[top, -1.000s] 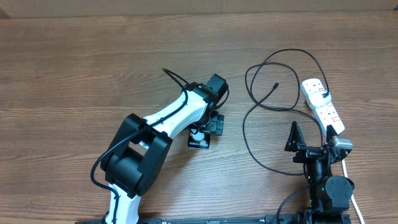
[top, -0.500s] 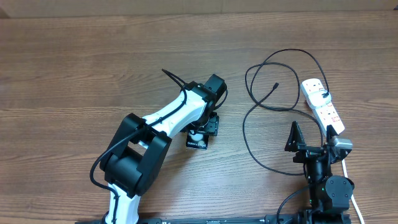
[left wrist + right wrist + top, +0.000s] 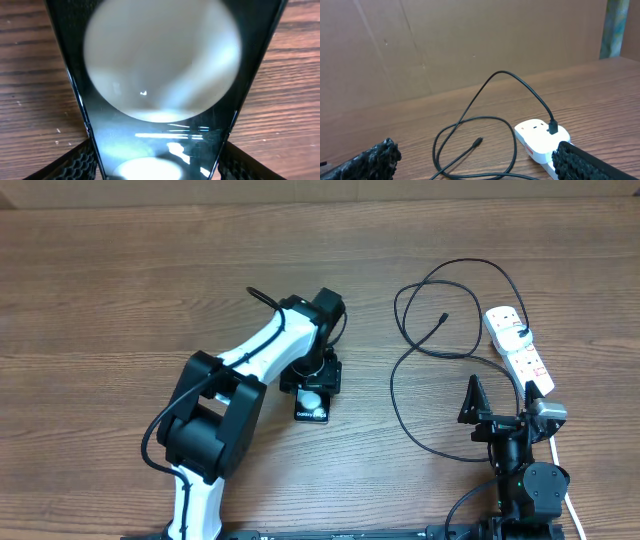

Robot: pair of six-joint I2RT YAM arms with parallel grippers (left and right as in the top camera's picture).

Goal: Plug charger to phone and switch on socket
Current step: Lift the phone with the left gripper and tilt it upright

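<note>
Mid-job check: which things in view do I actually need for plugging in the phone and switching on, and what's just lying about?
Needed:
phone, gripped in the left tool
charger cable, its free end lying loose
power strip, with the cable plugged in

Lying about:
nothing loose that I can see; only the table, the cardboard backdrop and the open right tool, holding nothing

Even light; glare across phone point(image 3: 160, 65)

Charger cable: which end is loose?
The small connector end, lying on the table left of the white power strip, inside the cable's loop. The other end is plugged into the strip.
</note>
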